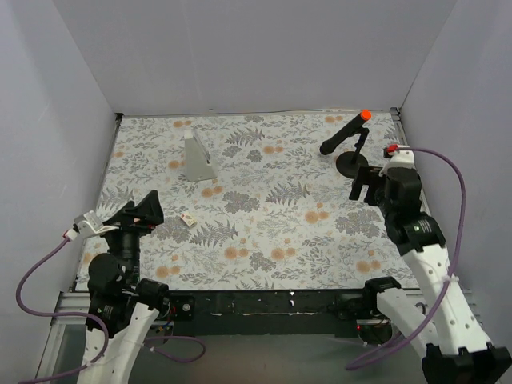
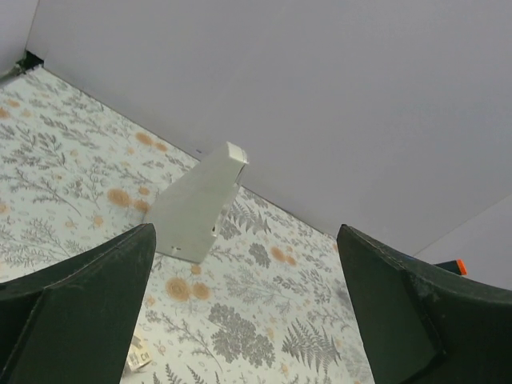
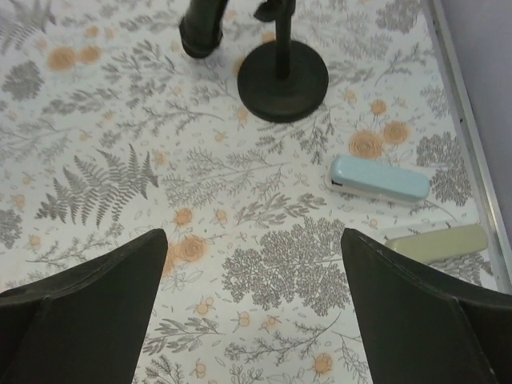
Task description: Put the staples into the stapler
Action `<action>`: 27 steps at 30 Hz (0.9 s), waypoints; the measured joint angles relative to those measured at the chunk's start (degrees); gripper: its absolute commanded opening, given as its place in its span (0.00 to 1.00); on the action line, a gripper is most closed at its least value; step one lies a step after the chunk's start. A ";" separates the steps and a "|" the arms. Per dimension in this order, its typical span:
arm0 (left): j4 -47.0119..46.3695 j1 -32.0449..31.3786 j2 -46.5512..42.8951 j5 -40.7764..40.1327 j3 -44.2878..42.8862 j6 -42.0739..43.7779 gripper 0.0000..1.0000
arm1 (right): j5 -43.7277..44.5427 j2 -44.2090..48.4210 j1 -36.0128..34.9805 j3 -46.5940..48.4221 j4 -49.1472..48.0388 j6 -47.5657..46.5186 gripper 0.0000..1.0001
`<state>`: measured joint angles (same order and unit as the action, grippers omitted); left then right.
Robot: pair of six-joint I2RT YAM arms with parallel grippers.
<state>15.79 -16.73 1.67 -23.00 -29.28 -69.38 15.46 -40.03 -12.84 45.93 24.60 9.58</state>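
Note:
A tiny whitish packet of staples (image 1: 190, 218) lies on the floral cloth just right of my left gripper (image 1: 142, 210). The left wrist view shows this packet (image 2: 138, 357) peeking out beside the left finger, and the left gripper (image 2: 245, 264) is open and empty. A light blue stapler (image 3: 378, 180) lies flat near the right edge, with a pale yellow-green stapler-like bar (image 3: 436, 242) below it. My right gripper (image 3: 254, 248) hangs open above bare cloth to their left. In the top view the right arm (image 1: 400, 196) hides both bars.
A tall grey-white wedge (image 1: 198, 156) stands at the back left, also in the left wrist view (image 2: 200, 208). A black stand with an orange-tipped arm (image 1: 352, 148) sits at the back right, its round base (image 3: 282, 80) just beyond my right gripper. Grey walls enclose the table.

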 measured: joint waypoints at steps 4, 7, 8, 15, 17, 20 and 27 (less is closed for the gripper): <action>3.91 -0.81 0.31 0.09 -0.57 -2.40 0.98 | 2.91 -13.07 0.02 5.79 5.75 2.40 0.98; 5.64 -1.57 0.52 0.39 -0.59 -3.17 0.98 | 5.20 -21.55 0.57 8.63 9.05 4.94 0.98; 6.10 -1.81 0.55 0.52 -0.61 -3.37 0.98 | 5.77 -23.85 1.01 9.38 9.86 5.62 0.98; 7.02 -3.26 0.55 1.07 -1.18 -3.61 0.98 | 5.49 -33.24 1.99 14.43 11.52 7.91 0.98; 7.15 -3.50 0.74 1.03 -1.33 -3.72 0.98 | 4.79 -34.34 1.97 15.34 11.32 8.20 0.98; 7.30 -3.72 3.10 0.92 -1.44 -4.50 0.98 | 3.45 -34.32 1.95 15.39 11.45 8.26 0.98; 11.98 -3.74 25.66 1.14 -4.33 -10.43 0.98 | -0.59 -29.75 1.95 11.23 9.77 7.45 0.98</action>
<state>27.77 -20.47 27.33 -21.87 -33.61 -79.81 14.87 -69.78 -10.90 57.17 34.37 17.04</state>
